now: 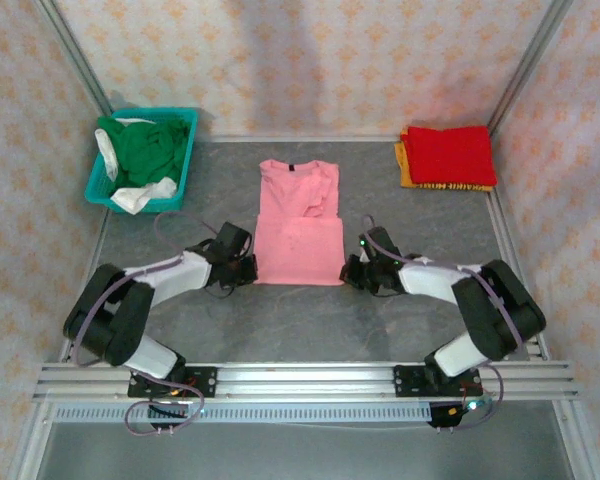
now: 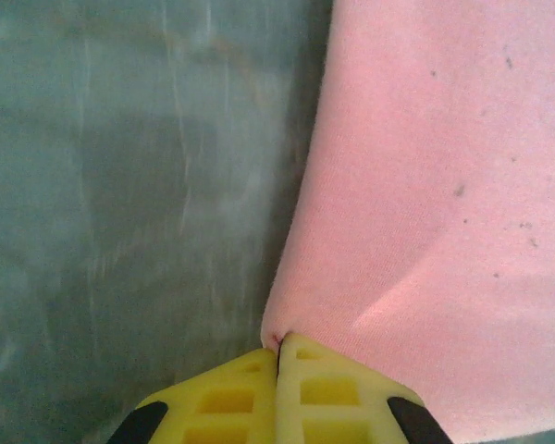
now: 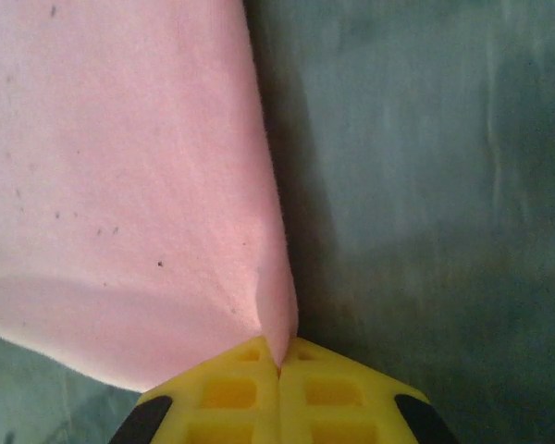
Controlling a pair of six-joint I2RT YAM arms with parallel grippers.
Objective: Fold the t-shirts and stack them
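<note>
A light pink t-shirt lies flat mid-table, sleeves folded in, collar toward the back. My left gripper is at its near left corner, yellow jaws shut on the pink cloth edge. At the near right corner my right gripper is likewise shut on the pink hem. The pink t-shirt spreads away from the left jaws, and the same shirt fans out to the left of the right jaws. Folded red t-shirt rests on an orange-yellow one at the back right.
A teal basket at the back left holds a dark green shirt and a white one. Grey tabletop lies between the arms. Aluminium rails run along the near edge; patterned walls enclose the table.
</note>
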